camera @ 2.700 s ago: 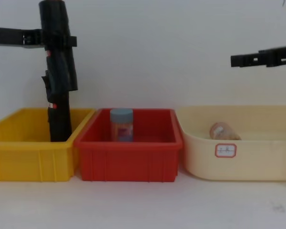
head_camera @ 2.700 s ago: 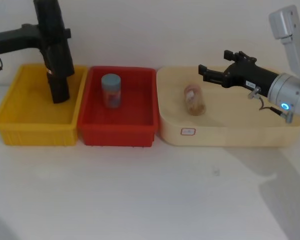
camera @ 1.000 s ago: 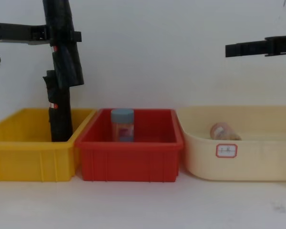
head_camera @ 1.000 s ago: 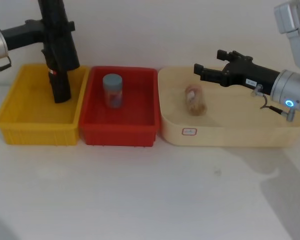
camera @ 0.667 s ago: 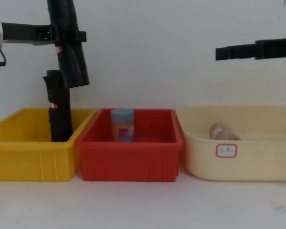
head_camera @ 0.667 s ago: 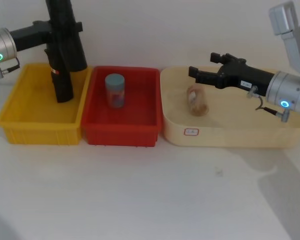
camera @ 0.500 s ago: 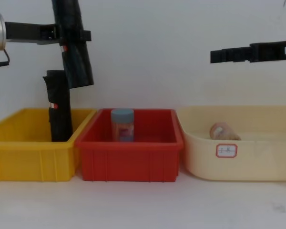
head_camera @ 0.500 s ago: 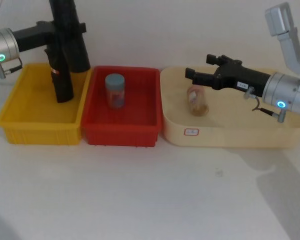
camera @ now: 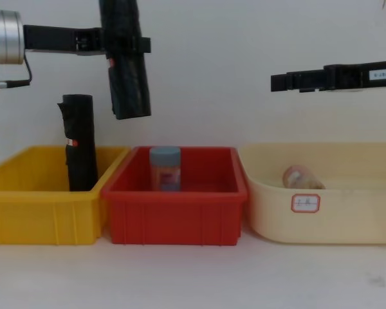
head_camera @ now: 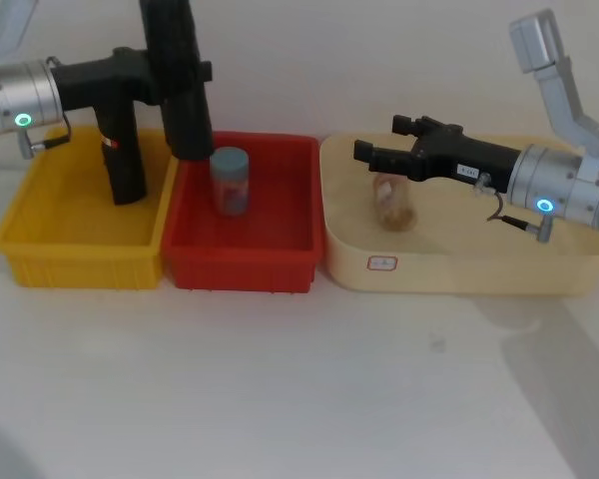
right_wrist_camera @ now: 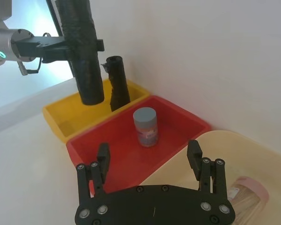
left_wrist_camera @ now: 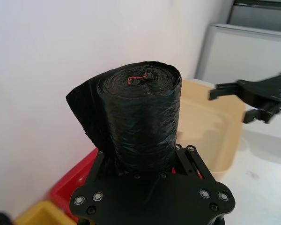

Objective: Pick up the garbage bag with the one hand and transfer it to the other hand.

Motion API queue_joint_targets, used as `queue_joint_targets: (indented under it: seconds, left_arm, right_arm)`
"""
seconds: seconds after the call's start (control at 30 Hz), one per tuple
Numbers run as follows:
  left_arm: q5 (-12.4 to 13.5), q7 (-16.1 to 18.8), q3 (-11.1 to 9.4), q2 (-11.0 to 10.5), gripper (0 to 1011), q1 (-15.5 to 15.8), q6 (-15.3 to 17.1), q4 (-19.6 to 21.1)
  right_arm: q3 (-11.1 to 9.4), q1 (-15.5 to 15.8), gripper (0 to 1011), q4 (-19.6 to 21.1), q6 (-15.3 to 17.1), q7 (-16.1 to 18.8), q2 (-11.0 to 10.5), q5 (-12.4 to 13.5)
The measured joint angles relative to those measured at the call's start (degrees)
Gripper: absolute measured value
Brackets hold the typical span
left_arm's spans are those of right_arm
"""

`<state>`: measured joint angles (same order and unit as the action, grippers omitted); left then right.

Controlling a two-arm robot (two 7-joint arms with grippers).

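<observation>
We hold the roll high, ready to pass.
Above the left end of the red plastic bin [head_camera: 235, 271] hangs the garbage bag [head_camera: 188, 120], a thick shiny black roll, squeezed tight by our slim black left gripper [head_camera: 175, 75]. Our slim black right gripper [head_camera: 379, 140] waits well apart over the cream tray [head_camera: 459, 274], fingers spread wide. The roll looks slippery and its outer sheet is loose, so we think it could slide out or snag. Its top is cut off in the head view.
</observation>
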<state>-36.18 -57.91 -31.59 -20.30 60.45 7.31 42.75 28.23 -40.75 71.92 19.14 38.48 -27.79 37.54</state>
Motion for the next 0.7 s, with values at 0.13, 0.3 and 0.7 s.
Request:
queue_joint_targets:
  seconds: [0.13,0.3,0.7]
  left_arm:
    - [0.30,-2.57,-1.08,0.34,418,0.61,-1.00,-0.45]
    - [0.81,-6.64,-2.68,0.98,418,1.75,-2.75,-1.44]
    - [1.84,-13.64,-5.43,3.25,418,4.32,-8.06,-4.11]
  right_arm:
    - [0.59,-1.09,1002,-1.45,0.10,0.87,0.44,0.17]
    - [1.32,-2.35,1002,-3.20,0.30,2.11,0.92,0.44]
    - [3.16,-4.29,1002,-6.31,0.02,4.48,1.43,0.46]
